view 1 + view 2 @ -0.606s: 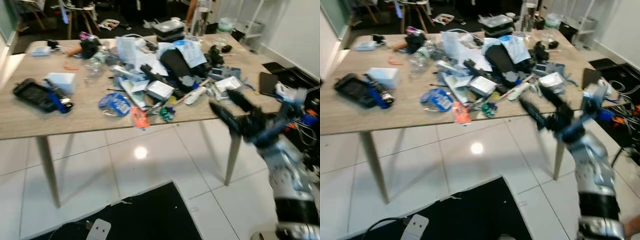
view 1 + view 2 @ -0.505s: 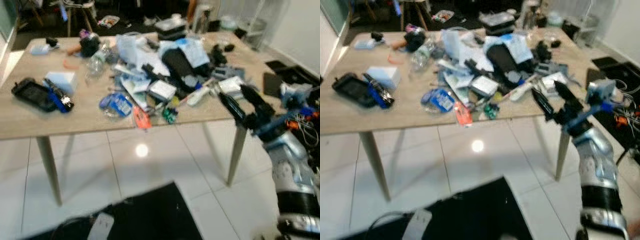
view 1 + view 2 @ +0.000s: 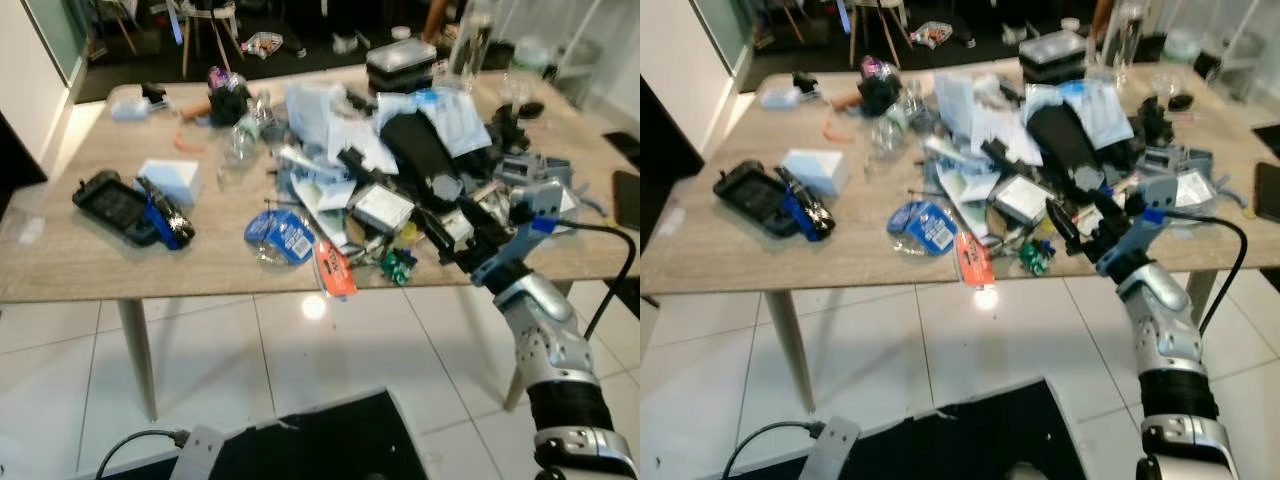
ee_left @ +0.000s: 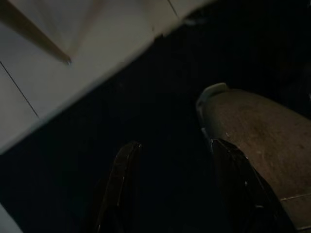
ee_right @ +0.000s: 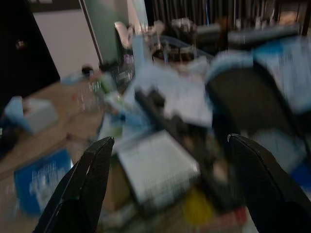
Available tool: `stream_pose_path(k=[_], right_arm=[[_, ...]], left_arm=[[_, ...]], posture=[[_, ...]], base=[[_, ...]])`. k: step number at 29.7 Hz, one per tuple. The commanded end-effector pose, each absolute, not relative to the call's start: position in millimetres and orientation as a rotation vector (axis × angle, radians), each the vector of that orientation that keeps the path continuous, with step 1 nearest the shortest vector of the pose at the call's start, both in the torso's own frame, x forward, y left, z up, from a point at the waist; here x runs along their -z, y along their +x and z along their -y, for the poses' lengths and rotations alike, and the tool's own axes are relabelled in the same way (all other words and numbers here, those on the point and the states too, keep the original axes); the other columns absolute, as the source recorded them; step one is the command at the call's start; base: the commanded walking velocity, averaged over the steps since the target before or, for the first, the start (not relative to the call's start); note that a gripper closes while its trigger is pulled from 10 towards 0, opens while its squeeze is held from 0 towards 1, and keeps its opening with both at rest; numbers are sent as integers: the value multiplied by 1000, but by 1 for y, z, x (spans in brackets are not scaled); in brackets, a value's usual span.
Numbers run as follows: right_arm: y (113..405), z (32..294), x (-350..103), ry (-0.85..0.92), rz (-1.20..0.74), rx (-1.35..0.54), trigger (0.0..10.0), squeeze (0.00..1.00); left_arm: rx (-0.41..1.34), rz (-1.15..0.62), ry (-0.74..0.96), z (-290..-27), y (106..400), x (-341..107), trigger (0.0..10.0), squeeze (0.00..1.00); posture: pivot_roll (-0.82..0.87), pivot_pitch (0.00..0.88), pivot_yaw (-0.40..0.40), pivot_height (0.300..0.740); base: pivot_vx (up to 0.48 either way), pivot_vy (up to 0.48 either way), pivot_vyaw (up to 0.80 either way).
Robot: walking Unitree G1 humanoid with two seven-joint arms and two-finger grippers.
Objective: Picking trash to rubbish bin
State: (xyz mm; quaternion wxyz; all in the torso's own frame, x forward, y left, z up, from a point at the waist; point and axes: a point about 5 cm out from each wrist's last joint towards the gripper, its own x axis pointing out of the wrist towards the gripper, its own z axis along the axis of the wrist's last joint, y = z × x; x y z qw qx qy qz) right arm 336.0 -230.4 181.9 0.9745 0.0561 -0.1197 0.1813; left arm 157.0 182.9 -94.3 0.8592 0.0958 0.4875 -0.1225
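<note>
Hovering right hand (image 3: 450, 232), fingers apart, cluttered table (image 3: 60, 265)

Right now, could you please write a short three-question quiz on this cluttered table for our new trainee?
1. True or false: the right gripper is shut on a piece of trash.
2. Which lies nearest the table's front edge? A) orange packet B) white box C) stacked containers
3. Fill in: the blue round wrapper lies to the robot's ____ of the orange packet.

Key: 1 false, its fingers stand apart; 2 A; 3 left.
</note>
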Motion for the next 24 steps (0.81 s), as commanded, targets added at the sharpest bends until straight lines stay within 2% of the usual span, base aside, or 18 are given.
stream_pose_path(k=[1, 8, 14, 15, 18, 20, 21, 23, 24], right_arm=[[335, 232, -177, 112, 227, -339, 10000, 0], [337, 238, -170, 106, 193, -272, 10000, 0], [339, 237, -166, 124, 164, -263, 10000, 0], [340, 234, -164, 116, 151, -279, 10000, 0], [340, 234, -164, 111, 150, -279, 10000, 0], [341, 234, -164, 133, 154, -273, 10000, 0], [341, 234, -164, 133, 154, -273, 10000, 0], [341, 232, -163, 131, 154, -282, 10000, 0], [341, 232, -163, 131, 154, -282, 10000, 0]], left_arm=[[263, -1082, 194, -183, 141, 101, 10000, 0], [254, -1086, 189, -185, 138, 101, 10000, 0], [85, -1061, 128, -201, 143, 98, 10000, 0], [-87, -1033, 68, -223, 147, 93, 10000, 0], [-153, -1019, 43, -232, 148, 90, 10000, 0], [-349, -952, -35, -262, 153, 80, 10000, 0], [-349, -952, -35, -262, 153, 80, 10000, 0], [-594, -821, -139, -306, 158, 60, 10000, 0], [-594, -821, -139, -306, 158, 60, 10000, 0]], posture=[[-9, 110, 27, 740], [-9, 110, 27, 740], [-9, 110, 27, 740], [-9, 110, 27, 740], [-9, 110, 27, 740], [-7, 110, 27, 740], [-7, 110, 27, 740], [-7, 110, 27, 740], [-7, 110, 27, 740]], base=[[285, 0, 0], [287, 0, 0], [0, 0, -160], [0, 0, -800], [0, 0, -800], [0, 0, -272], [0, 0, 0], [0, 0, 0], [0, 0, 0]])
